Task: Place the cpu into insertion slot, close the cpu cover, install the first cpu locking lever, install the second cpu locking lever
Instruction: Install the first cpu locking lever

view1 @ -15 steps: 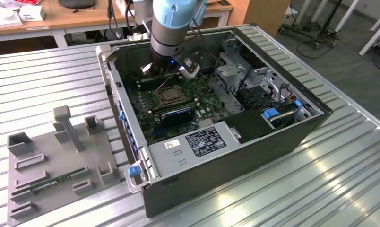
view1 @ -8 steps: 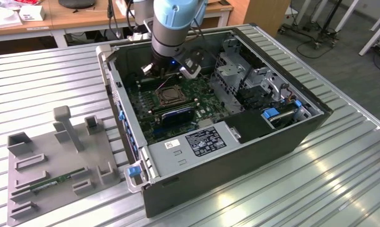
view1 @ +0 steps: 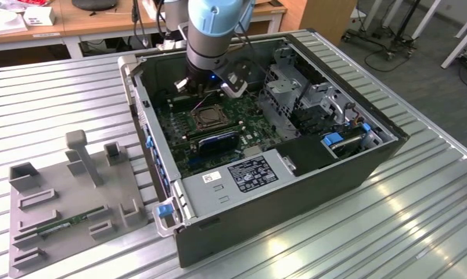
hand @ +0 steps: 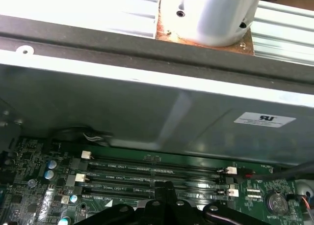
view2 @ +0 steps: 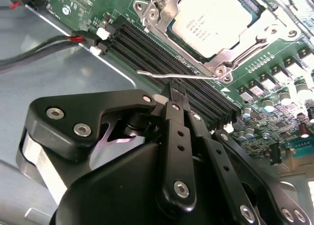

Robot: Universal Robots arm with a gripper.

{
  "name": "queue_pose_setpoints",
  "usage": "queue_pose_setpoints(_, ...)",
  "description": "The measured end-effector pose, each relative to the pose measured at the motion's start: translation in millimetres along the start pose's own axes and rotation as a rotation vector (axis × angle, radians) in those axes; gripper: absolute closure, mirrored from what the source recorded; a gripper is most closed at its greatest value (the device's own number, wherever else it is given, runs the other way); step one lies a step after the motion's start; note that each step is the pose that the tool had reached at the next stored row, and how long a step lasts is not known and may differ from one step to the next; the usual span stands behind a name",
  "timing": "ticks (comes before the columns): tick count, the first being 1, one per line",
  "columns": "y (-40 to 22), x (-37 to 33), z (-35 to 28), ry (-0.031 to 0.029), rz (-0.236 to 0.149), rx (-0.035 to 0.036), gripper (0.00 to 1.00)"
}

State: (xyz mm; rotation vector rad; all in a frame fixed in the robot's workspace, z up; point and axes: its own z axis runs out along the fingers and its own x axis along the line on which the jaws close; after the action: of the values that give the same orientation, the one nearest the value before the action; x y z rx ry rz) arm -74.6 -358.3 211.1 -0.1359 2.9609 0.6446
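Slatted metal table (view1: pixel 419 197); open computer case (view1: pixel 295 192); pincer (view2: pixel 175 90) shut, empty, over memory slots (view2: pixel 162 50) beside covered cpu (view2: pixel 211 18).

An open computer case (view1: pixel 295 168) lies on a slatted metal table (view1: pixel 419 221), its green motherboard (view1: pixel 189 131) exposed. The arm (view1: pixel 216 29) reaches down into the case, with the gripper (view1: pixel 206 87) low over the board, just beyond the insertion slot (view1: pixel 208 117) as seen from the camera. The square socket sits near the middle of the board. Outside the case, on the exterior view's left, a grey fixture tray (view1: pixel 71 197) holds a green memory stick (view1: pixel 69 223).
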Motion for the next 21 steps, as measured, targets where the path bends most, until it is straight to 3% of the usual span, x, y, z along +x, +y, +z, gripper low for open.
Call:
queue_pose_setpoints(6,-1.3,0.1,-0.6,-0.0092,0.021,0.0057,0.89)
queue_pose_setpoints(21,-3.6,0.4,0.1,-0.0110,0.025,0.0069,0.89)
